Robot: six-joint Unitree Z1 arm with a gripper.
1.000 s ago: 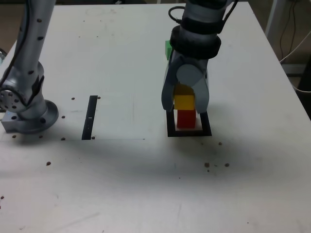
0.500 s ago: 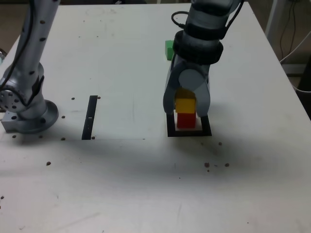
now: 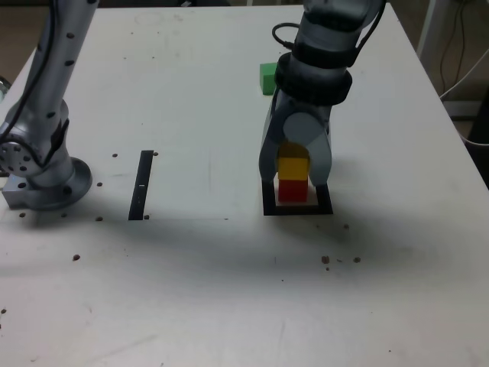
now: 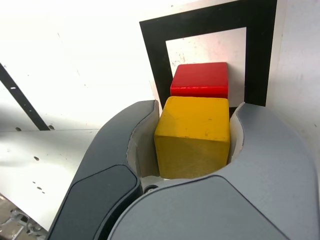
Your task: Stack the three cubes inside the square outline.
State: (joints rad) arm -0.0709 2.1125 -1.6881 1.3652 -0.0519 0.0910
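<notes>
White table (image 3: 191, 115), speckled with small dark marks, carries everything we see.

We see our hand (image 3: 294, 170) pointing down over the square outline (image 3: 298, 209), its two grey fingers (image 4: 125, 145) closed tight on the sides of the yellow cube (image 3: 293, 167). That cube sits above the red cube (image 3: 293, 189), which rests on the white centre of the outline; in the exterior view the two look to be touching, but we cannot tell for sure. In the wrist view the yellow cube fills the gap between the fingers, with the red one showing just beyond it inside the black frame. We find the green cube (image 3: 267, 78) lying on the table well apart, behind the arm. A narrow black strip (image 3: 142, 184) lies toward the exterior view's left, near the arm's base (image 3: 46, 180).
</notes>
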